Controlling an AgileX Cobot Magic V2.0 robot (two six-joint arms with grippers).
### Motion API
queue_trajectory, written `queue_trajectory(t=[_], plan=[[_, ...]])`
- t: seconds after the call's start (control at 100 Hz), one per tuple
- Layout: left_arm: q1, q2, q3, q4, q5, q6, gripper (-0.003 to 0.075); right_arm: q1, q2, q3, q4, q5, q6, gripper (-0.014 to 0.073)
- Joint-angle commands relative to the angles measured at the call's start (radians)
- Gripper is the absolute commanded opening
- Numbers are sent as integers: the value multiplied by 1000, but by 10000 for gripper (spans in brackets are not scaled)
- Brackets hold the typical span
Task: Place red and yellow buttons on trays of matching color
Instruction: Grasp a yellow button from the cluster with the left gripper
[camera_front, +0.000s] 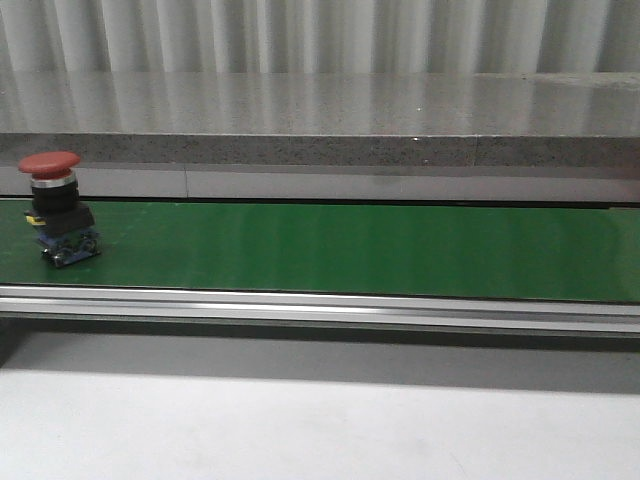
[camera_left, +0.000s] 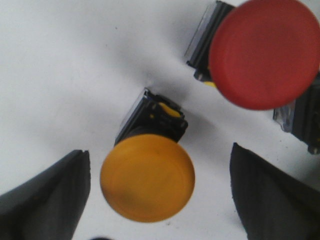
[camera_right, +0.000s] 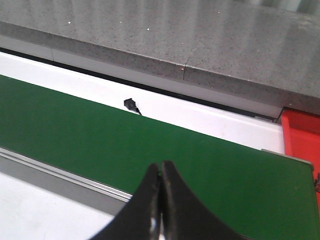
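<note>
A red button (camera_front: 58, 208) with a mushroom cap stands upright on the green belt (camera_front: 350, 250) at the far left of the front view. In the left wrist view a yellow button (camera_left: 147, 175) stands on a white surface between the spread fingers of my open left gripper (camera_left: 160, 192), touching neither finger. Another red button (camera_left: 265, 52) stands close beside it. My right gripper (camera_right: 160, 172) is shut and empty, hovering over the near edge of the belt. A red tray (camera_right: 301, 137) shows at the belt's end in the right wrist view. The yellow tray is out of view.
A grey stone ledge (camera_front: 320, 125) runs behind the belt, and a metal rail (camera_front: 320, 305) along its front. A small black part (camera_right: 131, 104) sits on the white strip beyond the belt. Another dark button body (camera_left: 302, 117) is at the left wrist view's edge.
</note>
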Motion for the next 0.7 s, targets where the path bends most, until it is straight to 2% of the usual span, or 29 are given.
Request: queue_trajectory(t=[0.0,0.14,0.26,0.54,0.69], plan=[[2,-42,-28,-3,-45,-10,458,0,9,-27,6,-71,-9,-65],[2,-42,-28,-3,-54,-10,281,0,9,-27,6,-71,-9,-65],[2,-42,-28,-1,-45,-10,189,0,9,-27,6,-71,-9,-65],[-10,-147,-28,-1,-24,23,185,0,9,-27,6,-71,-9,-65],[-54,-250,-28,-1,-22,28,185,0,9,-27,6,-71,-9,-65]])
